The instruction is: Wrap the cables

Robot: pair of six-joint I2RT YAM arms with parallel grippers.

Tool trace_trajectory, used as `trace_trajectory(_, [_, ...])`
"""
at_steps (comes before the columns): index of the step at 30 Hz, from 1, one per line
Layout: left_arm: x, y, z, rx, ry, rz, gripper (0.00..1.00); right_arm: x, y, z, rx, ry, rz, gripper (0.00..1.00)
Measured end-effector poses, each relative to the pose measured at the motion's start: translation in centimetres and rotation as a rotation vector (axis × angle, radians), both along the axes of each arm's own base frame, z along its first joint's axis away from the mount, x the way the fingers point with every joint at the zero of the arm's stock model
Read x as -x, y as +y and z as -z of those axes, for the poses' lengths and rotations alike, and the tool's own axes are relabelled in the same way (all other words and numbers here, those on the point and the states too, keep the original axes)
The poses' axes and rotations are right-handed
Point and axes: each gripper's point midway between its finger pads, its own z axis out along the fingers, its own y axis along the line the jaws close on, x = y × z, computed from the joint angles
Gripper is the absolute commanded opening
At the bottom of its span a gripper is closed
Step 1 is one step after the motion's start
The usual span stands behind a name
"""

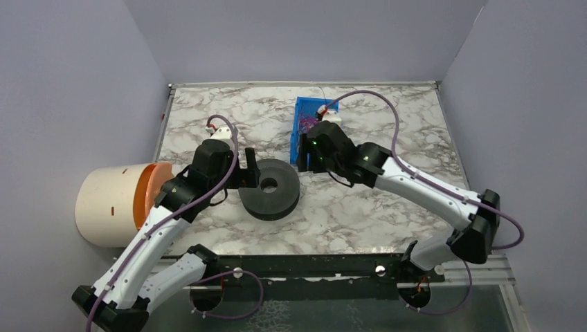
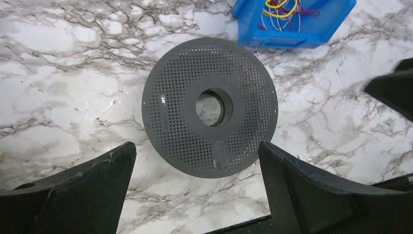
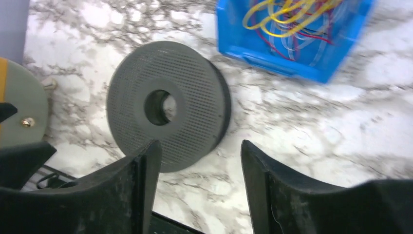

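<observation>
Left claw: gapes wide, grips nothing, hangs just beside the black spool on the marble table. Right claw: stands with jaws parted, moderately wide, holds nothing, hovers near the blue bin. Cables: lie in a tangle of yellow, red and purple loops inside that bin, apart from the spool, touched by neither claw.
</observation>
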Motion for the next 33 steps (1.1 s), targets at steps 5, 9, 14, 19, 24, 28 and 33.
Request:
trace_trajectory(5, [-0.7, -1.5, 1.7, -0.007, 0.067, 0.050, 0.99, 2.0, -6.0, -0.3, 0.069, -0.036, 0.070, 0.89])
trace_trajectory(9, [-1.2, -3.0, 3.1, 0.007, 0.116, 0.096, 0.99, 3.7, -9.9, 0.9, 0.129, -0.025, 0.112, 1.00])
trace_trajectory(14, [-1.9, -5.4, 5.1, 0.027, 0.179, 0.160, 0.99, 5.5, -13.3, 1.3, 0.158, -0.008, 0.162, 1.00])
trace_trajectory(19, [-1.6, -8.4, 7.5, 0.005, 0.246, 0.229, 0.99, 7.0, -15.7, 1.6, 0.152, -0.004, 0.196, 1.00])
trace_trajectory(24, [-1.3, -11.1, 9.7, -0.033, 0.305, 0.270, 0.99, 7.5, -16.5, 1.1, 0.121, -0.012, 0.210, 1.00])
trace_trajectory(28, [-1.6, -11.6, 10.7, -0.065, 0.317, 0.240, 0.99, 7.5, -16.5, 1.0, 0.117, -0.014, 0.210, 1.00])
trace_trajectory(33, [-2.0, -11.3, 11.6, -0.110, 0.311, 0.186, 0.99, 7.5, -16.5, 0.9, 0.120, -0.017, 0.209, 1.00])
